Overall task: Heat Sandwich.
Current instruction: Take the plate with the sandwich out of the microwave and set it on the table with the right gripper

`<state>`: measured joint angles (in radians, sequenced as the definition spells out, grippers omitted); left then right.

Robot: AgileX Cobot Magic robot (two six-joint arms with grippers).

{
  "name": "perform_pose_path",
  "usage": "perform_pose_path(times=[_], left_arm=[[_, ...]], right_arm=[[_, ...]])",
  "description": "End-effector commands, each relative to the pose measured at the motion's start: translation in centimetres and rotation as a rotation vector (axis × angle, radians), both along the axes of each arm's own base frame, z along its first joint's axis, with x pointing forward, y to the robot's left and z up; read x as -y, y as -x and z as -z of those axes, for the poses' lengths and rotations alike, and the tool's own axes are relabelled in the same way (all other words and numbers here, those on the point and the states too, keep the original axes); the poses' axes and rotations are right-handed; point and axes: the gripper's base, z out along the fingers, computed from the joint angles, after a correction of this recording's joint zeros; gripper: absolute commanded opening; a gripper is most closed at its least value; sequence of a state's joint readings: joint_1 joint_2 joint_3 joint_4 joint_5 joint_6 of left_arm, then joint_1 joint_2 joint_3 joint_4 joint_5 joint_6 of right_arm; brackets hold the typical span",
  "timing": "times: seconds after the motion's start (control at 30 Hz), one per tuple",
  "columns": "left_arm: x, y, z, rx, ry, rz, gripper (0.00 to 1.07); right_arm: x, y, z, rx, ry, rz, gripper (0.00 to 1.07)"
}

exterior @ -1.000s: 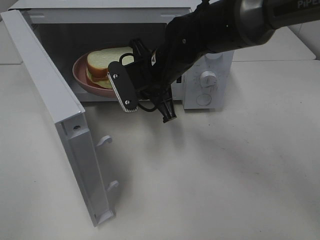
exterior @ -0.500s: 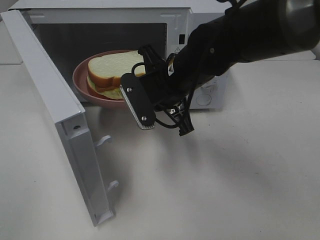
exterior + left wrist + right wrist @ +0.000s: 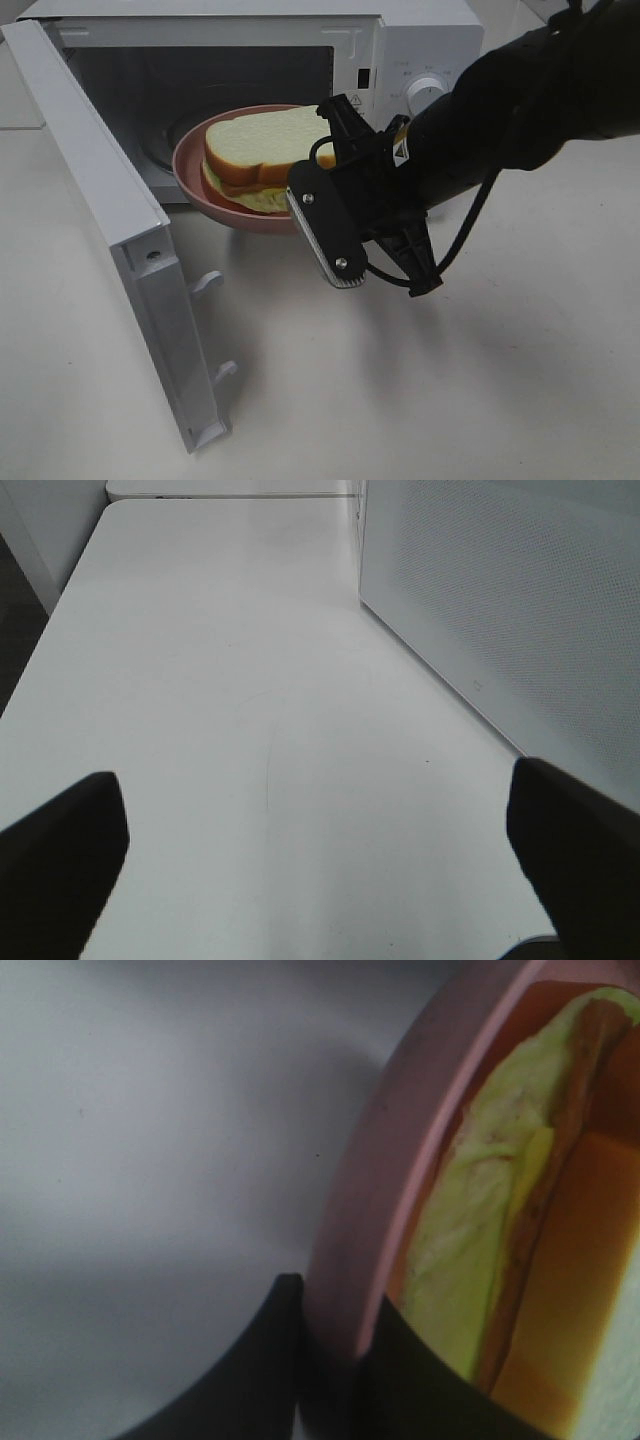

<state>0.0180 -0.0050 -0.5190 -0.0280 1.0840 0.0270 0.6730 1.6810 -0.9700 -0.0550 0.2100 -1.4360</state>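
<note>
- Two grippers are on the rig; only the right gripper point(image 3: 318, 205) is engaged. It is clenched on the near-right rim of the plate point(image 3: 205, 195). The right wrist view confirms this: one finger point(image 3: 255, 1360) lies outside the rim and the other inside it, with the plate point(image 3: 370, 1230) pinched between them.
- Sandwich point(image 3: 262, 155) lies on the plate, at the mouth of the microwave point(image 3: 420, 45) near the far edge of the surface point(image 3: 400, 400). The plate looks partly out over the cavity's front sill; whether its underside touches the sill cannot be told.
- Key relation: the sandwich sits just beyond the right gripper, toward the far-left corner, its long axis running roughly left to right across the cavity opening. The right arm is the nearer one.
- Door point(image 3: 110, 230) stands swung wide open on the left, reaching toward the near edge.
- Left gripper point(image 3: 320, 860) is released, fingers spread wide with nothing between them, hovering over bare surface with the door panel point(image 3: 520, 600) alongside.
- Judgement: any coming move of the plate runs along the line into or out of the cavity; the rim grip is narrow, so tilting the plate risks sliding the sandwich.
</note>
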Motion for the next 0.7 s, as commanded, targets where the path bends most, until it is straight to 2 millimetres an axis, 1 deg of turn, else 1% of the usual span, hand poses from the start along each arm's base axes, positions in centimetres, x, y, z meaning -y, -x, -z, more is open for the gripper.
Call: perform_pose_path(times=[0.03, 0.17, 0.23, 0.33, 0.4, 0.5, 0.53, 0.67, 0.7], left_arm=[[0.0, 0.2, -0.1, 0.029, 0.001, -0.001, 0.98], [0.0, 0.2, -0.1, 0.029, 0.001, -0.001, 0.98], [0.0, 0.2, -0.1, 0.029, 0.001, -0.001, 0.98], [0.0, 0.2, -0.1, 0.029, 0.001, -0.001, 0.98], [0.0, 0.2, -0.1, 0.029, 0.001, -0.001, 0.98], [0.0, 0.2, -0.1, 0.029, 0.001, -0.001, 0.98], [0.0, 0.2, -0.1, 0.029, 0.001, -0.001, 0.98], [0.0, 0.2, -0.1, 0.029, 0.002, -0.002, 0.98], [0.0, 0.2, -0.1, 0.029, 0.002, -0.002, 0.98]], right_arm=[[0.5, 0.2, -0.9, 0.039, -0.036, 0.012, 0.0], [1.6, 1.5, -1.3, 0.048, -0.025, 0.001, 0.0], [1.7, 1.7, -1.3, 0.05, -0.022, -0.002, 0.0], [2.6, 2.8, -1.6, 0.05, -0.019, -0.003, 0.0], [2.8, 3.1, -1.6, 0.052, -0.02, -0.003, 0.0], [3.7, 4.2, -1.9, 0.056, -0.024, -0.002, 0.0], [3.7, 4.2, -1.9, 0.056, -0.024, -0.002, 0.0], [4.7, 5.5, -2.1, 0.054, -0.04, 0.016, 0.0], [4.7, 5.5, -2.1, 0.054, -0.04, 0.016, 0.0]])
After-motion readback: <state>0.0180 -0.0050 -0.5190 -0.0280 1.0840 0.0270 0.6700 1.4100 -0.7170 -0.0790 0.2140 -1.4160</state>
